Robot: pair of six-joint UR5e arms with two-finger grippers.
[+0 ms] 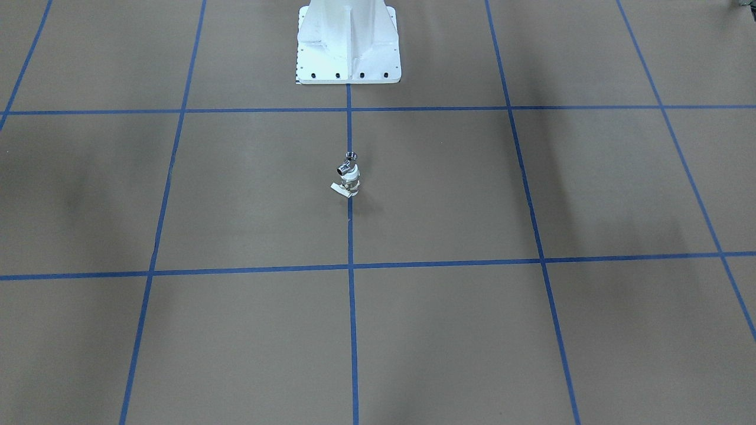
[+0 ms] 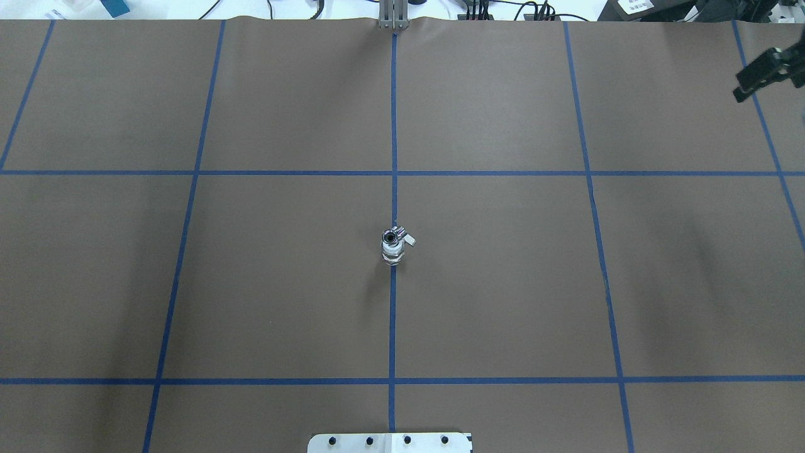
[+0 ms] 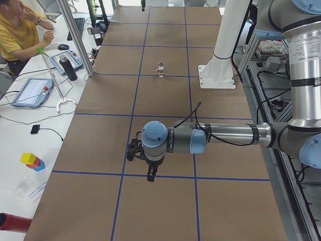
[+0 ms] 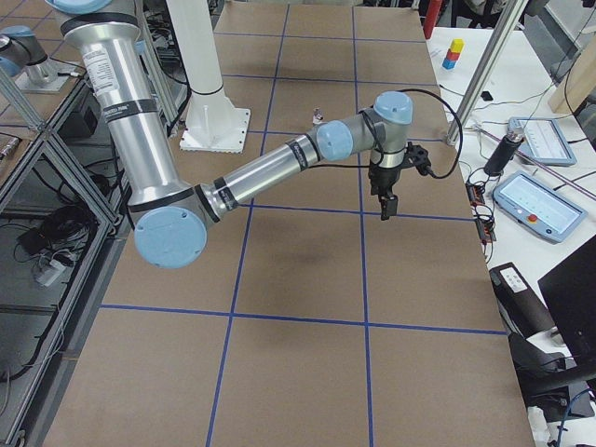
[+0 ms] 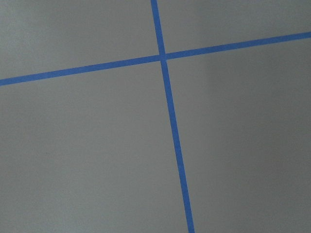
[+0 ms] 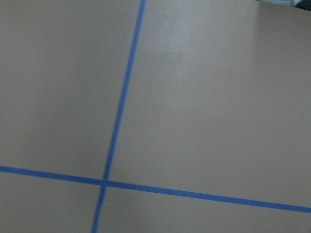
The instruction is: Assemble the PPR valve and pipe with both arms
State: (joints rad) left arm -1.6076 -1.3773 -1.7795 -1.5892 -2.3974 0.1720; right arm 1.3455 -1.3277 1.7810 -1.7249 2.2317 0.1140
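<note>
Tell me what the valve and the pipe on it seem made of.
The PPR valve looks like matte white plastic with a greyish metallic middle. The pipe seems polished metal, chrome-like, with bright glints and dark openings. Both are small in view, so unsure.

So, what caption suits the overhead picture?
PPR valve upright on the centre tape line of the table, pipe sitting on top.

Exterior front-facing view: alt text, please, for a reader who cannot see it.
The PPR valve stands upright on the centre blue tape line of the brown table, the pipe sitting on top. A white pedestal stands behind.
</note>
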